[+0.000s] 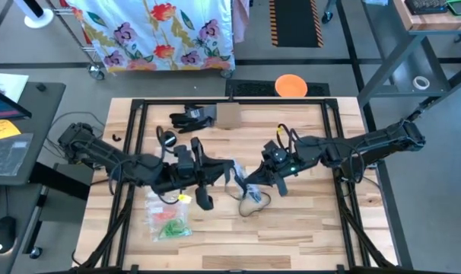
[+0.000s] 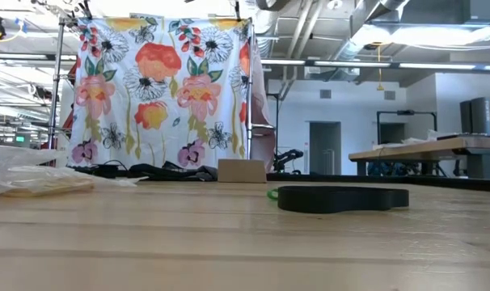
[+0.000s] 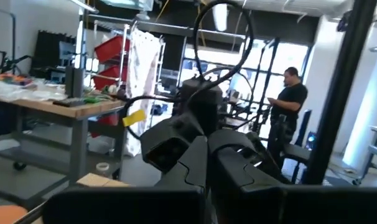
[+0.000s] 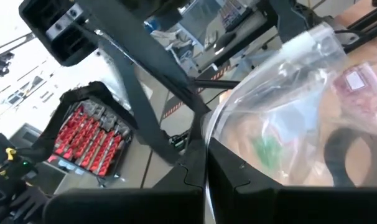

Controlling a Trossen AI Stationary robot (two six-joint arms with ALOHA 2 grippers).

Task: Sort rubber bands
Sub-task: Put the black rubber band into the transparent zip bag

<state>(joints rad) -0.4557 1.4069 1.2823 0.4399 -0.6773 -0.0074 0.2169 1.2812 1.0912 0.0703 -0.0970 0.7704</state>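
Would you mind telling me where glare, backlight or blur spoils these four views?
High view: even light, no glare on the table. Low view: near tabletop blurred, floral cloth sharp. Left wrist view: windows behind the person blow out. Right wrist view: the clear bag is soft, with white sheen.

Rubber bands lost in plastic, arms missing from the table-level view

In the high view, single rubber bands (image 1: 170, 227) cannot be told apart inside the clear bag (image 1: 168, 219) near the table's (image 1: 306, 228) left front corner. The right wrist view is cut off across another bag (image 4: 282, 118), its green contents blurred. Neither arm is seen in the low view.
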